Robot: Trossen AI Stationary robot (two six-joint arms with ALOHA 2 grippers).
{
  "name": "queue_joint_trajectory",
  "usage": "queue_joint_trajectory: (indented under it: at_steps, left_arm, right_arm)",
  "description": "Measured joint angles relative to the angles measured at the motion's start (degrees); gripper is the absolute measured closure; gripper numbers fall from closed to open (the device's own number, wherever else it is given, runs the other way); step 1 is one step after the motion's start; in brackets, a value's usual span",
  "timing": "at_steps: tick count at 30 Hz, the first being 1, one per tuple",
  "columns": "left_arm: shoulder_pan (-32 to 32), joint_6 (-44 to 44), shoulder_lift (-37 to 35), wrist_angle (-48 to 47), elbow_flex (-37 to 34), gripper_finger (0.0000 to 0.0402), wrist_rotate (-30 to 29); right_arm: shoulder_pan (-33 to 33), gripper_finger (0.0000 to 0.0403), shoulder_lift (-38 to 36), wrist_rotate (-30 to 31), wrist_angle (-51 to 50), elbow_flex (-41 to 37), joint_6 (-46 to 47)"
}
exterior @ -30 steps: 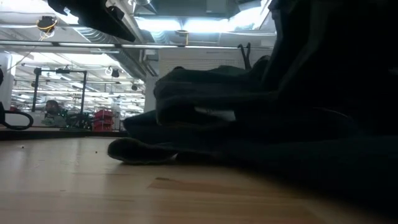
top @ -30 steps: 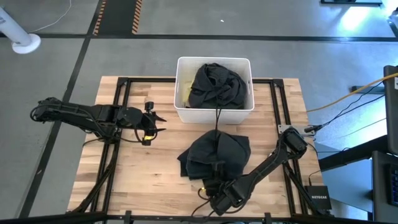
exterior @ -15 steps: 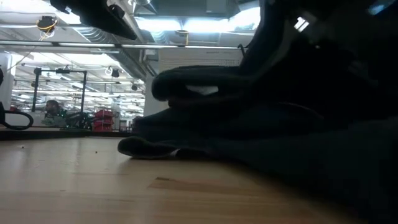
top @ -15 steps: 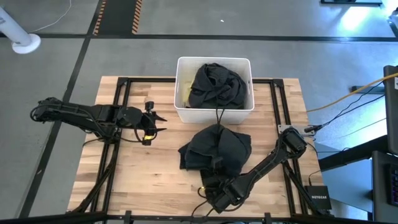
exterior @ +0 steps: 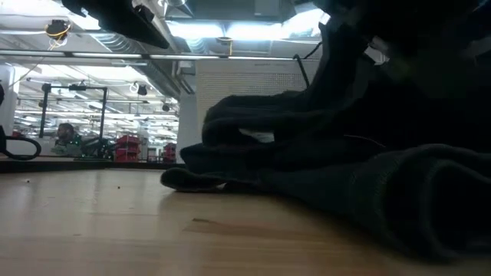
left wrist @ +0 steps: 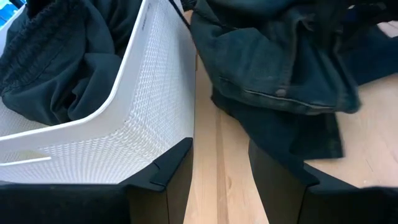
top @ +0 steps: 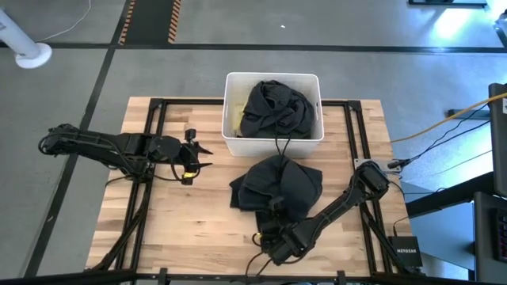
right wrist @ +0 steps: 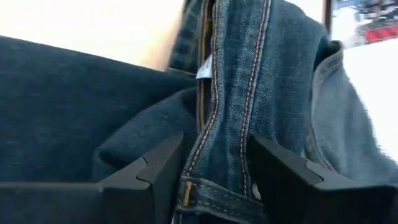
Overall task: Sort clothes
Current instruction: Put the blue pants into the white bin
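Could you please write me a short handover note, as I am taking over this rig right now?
Right gripper: at the near edge of the dark garment on the table, fingers closed on a denim fold.
Left gripper: open, empty, waiting left of the white bin.
Done: one dark garment in the bin.
Left: sort the table garment.

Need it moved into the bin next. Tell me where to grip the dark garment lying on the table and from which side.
Grip the dark garment at its seamed waistband fold, probably from the table's near edge, where the right gripper already holds it. That stitched ridge stands proud. The white bin crowds the far side.
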Motion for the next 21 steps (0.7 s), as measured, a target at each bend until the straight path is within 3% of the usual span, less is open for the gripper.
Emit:
queue_joint_trajectory:
  at_steps: [3,8,11,16,21]
  left_arm:
    - [0.00,0.00,0.00,0.19,0.00,0.0249,0.01]
    - [0.00,0.02,0.00,0.23,0.00,0.0249,0.00]
    - [-0.02,0.02,0.00,0.07,0.00,0.0249,0.02]
    - [0.00,-0.17,0.00,-0.20,0.00,0.0249,0.00]
    - [0.00,-0.20,0.00,-0.02,0.00,0.0249,0.00]
  right_arm:
    - [-0.87,0.0206,0.01,4.07,-1.01,-0.87,0.02]
    - [-1.87,0.0206,0.07,17.31,-1.42,-0.65,1.62]
    - [-2.11,0.0206,0.07,20.37,-5.13,0.87,1.60]
    - [-2.80,0.0206,0.07,19.28,-10.86,2.38,6.02]
    - [-4.22,0.0206,0.04,5.49,-9.84,1.98,9.55]
